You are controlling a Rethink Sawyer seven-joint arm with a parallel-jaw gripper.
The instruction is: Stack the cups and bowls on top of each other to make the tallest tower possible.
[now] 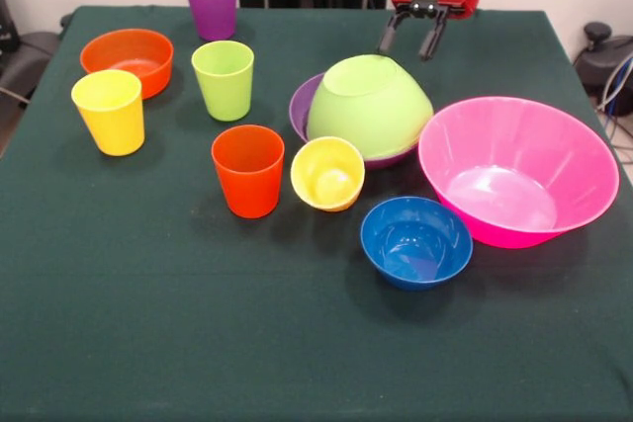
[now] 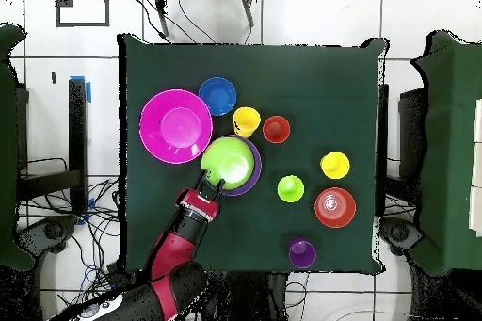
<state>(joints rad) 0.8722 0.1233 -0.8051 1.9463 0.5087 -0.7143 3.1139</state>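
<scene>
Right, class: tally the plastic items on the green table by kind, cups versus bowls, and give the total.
Cups: 5 — purple cup, lime green cup, yellow cup, orange-red cup, tilted yellow-orange cup.
Bowls: 5 — orange bowl, blue bowl, pink bowl, purple bowl, upturned lime green bowl resting in it.
Total: 10

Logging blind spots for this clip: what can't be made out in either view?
- Purple bowl: mostly hidden under the upturned green bowl in both views, so how the two seat together is unclear.
- Gripper: the front view shows its fingers spread just behind the green bowl; whether they touch it cannot be told.
- Arm: cut off by the front view's top edge.
</scene>
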